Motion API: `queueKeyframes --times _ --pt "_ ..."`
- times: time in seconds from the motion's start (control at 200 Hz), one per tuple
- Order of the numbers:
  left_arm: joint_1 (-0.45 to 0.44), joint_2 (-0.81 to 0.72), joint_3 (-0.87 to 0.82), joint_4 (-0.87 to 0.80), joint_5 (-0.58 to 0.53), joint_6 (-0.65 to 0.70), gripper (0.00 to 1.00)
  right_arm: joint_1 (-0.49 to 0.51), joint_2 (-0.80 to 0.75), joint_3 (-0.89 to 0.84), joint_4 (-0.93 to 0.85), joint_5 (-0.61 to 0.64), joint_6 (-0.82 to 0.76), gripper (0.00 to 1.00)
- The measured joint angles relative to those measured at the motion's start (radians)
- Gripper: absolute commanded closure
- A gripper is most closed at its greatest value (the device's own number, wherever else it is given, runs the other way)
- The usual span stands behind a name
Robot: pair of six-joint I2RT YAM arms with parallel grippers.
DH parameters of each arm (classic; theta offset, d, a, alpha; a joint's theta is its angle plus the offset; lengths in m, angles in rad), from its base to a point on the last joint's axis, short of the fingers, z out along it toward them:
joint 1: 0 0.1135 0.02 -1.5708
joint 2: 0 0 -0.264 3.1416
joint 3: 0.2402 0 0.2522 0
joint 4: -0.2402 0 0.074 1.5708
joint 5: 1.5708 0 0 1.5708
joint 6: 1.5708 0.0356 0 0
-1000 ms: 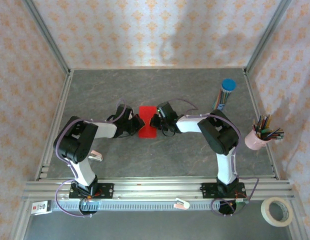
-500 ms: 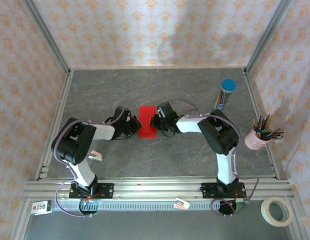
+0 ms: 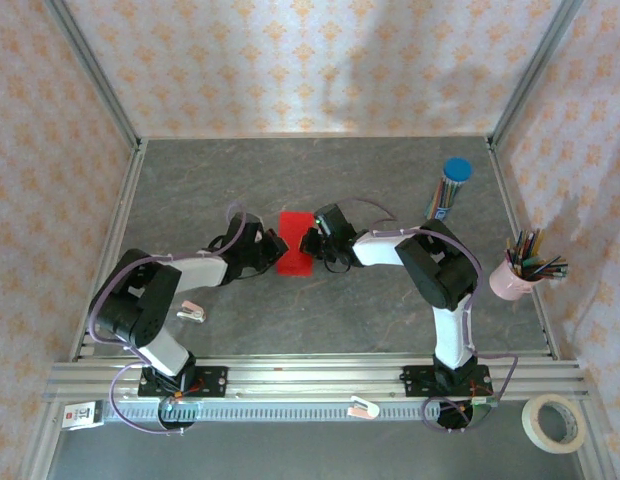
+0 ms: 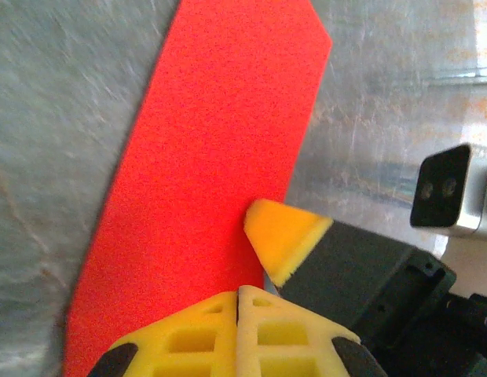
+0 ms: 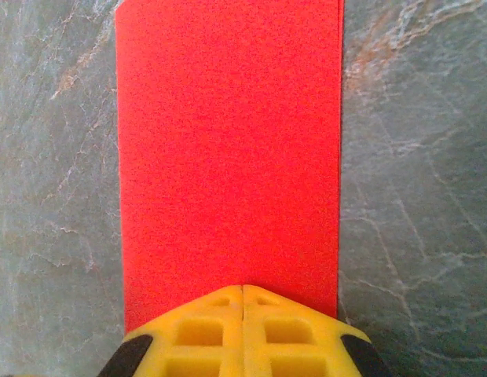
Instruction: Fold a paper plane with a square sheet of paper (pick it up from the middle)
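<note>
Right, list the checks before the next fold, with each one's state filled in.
1. Left gripper shut: ok.
2. Right gripper shut: ok.
3. Red paper lying flat on the table: ok.
4. Fingertips pressing the paper down: cannot tell.
5. Pencil tube and pink cup apart from the paper: ok.
6. Dart shape reached: not ok, a plain rectangle.

The thin bright red sheet of paper (image 3: 294, 256) is lying flat on the grey stone-patterned table (image 3: 290, 180). It is sitting between the yellow-fingered left gripper (image 3: 274, 248) and right gripper (image 3: 308, 241). A blue-capped clear pencil tube (image 3: 452, 185) is standing far right, behind them.
</note>
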Motion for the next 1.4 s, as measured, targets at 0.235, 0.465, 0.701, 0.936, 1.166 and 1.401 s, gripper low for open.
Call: queueKeyframes --times 0.235,0.465,0.701,0.936,1.166,1.401 --pt "-0.026 0.019 -0.026 0.013 -0.014 -0.055 1.0 0.0 0.0 0.0 0.0 0.001 0.0 0.99" --pt "-0.026 0.024 -0.041 0.006 -0.05 -0.059 1.0 0.0 0.0 -0.003 0.006 0.001 0.001 0.99" --pt "-0.026 0.026 -0.041 -0.022 -0.081 -0.048 1.0 0.0 0.0 -0.004 0.007 0.001 0.003 0.99" --pt "-0.026 0.037 -0.041 -0.029 -0.1 -0.039 1.0 0.0 0.0 -0.004 0.007 0.001 0.003 0.99" --pt "-0.029 0.036 -0.041 -0.033 -0.114 -0.011 1.0 0.0 -0.002 -0.003 0.006 0.0 0.003 0.95" --pt "-0.033 0.036 -0.041 -0.032 -0.121 0.005 1.0 -0.002 -0.023 0.053 -0.077 -0.011 -0.04 0.88"
